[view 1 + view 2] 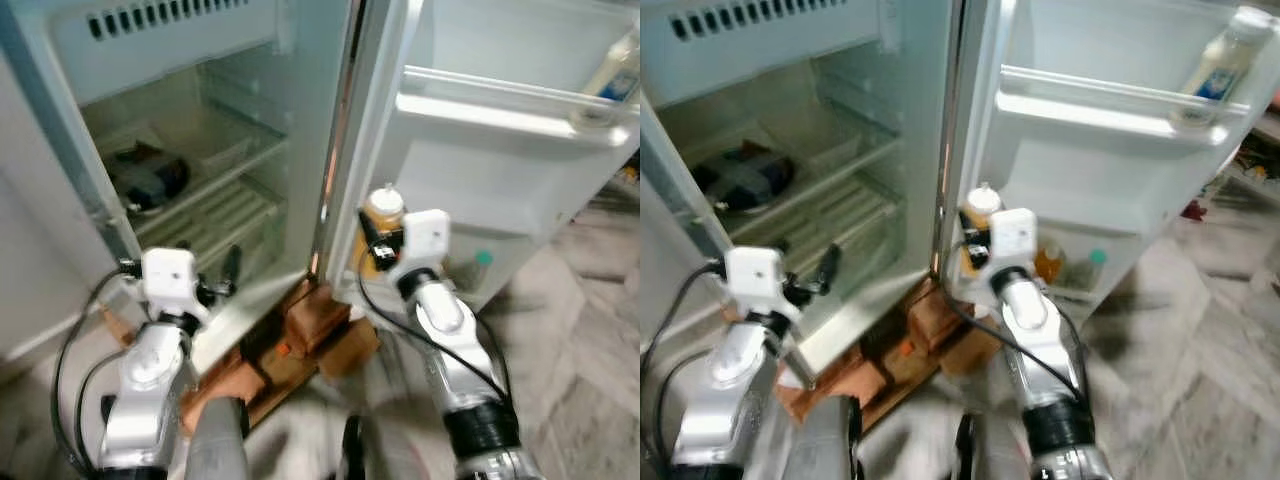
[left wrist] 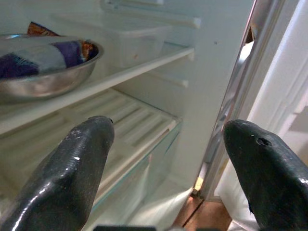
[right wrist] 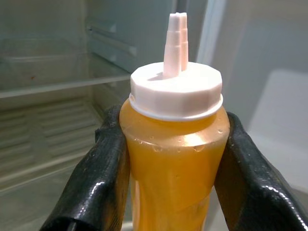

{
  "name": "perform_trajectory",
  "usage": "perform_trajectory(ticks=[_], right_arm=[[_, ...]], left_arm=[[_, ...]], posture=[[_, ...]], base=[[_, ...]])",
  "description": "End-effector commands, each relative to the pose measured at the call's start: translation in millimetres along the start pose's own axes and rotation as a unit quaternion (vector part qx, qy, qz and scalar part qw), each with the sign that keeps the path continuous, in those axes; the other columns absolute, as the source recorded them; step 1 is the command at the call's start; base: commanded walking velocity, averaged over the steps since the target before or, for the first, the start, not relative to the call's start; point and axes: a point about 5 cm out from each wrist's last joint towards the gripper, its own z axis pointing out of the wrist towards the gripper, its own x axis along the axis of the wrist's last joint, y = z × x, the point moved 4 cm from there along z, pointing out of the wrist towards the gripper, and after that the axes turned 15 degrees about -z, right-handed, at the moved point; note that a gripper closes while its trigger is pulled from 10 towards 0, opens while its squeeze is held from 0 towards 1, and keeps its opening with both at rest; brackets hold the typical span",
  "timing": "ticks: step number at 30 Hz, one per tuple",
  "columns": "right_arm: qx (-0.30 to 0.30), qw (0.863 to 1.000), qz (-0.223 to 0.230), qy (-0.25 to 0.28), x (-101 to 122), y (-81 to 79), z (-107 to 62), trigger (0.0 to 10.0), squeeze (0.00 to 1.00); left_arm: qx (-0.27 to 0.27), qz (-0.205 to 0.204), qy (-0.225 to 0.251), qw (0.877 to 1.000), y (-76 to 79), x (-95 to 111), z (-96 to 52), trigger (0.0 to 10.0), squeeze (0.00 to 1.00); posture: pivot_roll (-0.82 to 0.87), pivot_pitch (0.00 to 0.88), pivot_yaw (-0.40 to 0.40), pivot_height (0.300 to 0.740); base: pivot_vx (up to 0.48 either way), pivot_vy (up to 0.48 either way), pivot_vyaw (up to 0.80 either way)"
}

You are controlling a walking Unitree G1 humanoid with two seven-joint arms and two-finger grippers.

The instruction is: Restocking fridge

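**Sauce bottle in right grip, fridge open, not yet stowed**

Nearest the camera: two silver arms at the bottom of the eye views. Right end effector (image 3: 171,159) is clamped on an orange squeeze bottle (image 3: 173,159) with white cap and nozzle; both black fingers (image 3: 98,178) press the bottle's sides, bottle upright. In the head view the bottle (image 1: 383,215) sits in front of the gap between the fridge body and the open door (image 1: 520,150), near the door's lower part, clear of any shelf.

Left end effector (image 2: 168,159) has its fingers spread apart, nothing between them, pointed into the fridge interior near the lower ribbed shelf (image 2: 130,125). Seen from the head it hovers by the fridge's front bottom edge (image 1: 225,280).

Outward: upper fridge shelf holds a metal bowl (image 2: 43,77) with a packaged item in it, plus a clear lidded container (image 2: 130,38) beside it. Door's top rack (image 1: 1110,100) carries one pale bottle (image 1: 1218,62). Lower door rack has a couple of small bottles (image 1: 1070,265), blurred. Brown wooden blocks (image 1: 315,315) lie under the fridge on the stone floor (image 1: 580,330).

Progress, judged: mid-task. Fridge is open, some items are already inside, one bottle is in hand. Left to do: set this bottle on a door rack or shelf, let go, pull back. Whether more stock waits, can't tell.
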Motion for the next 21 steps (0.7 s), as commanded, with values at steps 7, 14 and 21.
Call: perform_trajectory(ticks=[7, 14, 21], right_arm=[[-0.029, 1.0, -0.007, -0.001, -1, 16.8, -0.6, 10.0, 0.0], [-0.066, 0.998, -0.011, -0.004, -6, 28.4, -4.7, 10.0, 0.0], [-0.105, 0.994, -0.029, -0.01, -8, 43.5, -13.0, 10.0, 0.0]], left_arm=[[-0.019, -0.004, -0.003, 1.0, 10.5, -3, 1.2, 10.0, 0.0], [-0.023, 0.017, -0.019, 0.999, 5.5, -6, 1.2, 10.0, 0.0], [-0.035, 0.05, -0.03, 0.998, -3.3, -3, 5.7, 10.0, 0.0]], posture=[[0.11, 0.04, -0.086, 0.636], [0.13, 0.029, -0.013, 0.636], [0.1, 0.038, 0.028, 0.636]], base=[[0.0, -0.306, 0.0], [0.0, -0.113, 0.0], [0.0, 0.0, 0.0]])
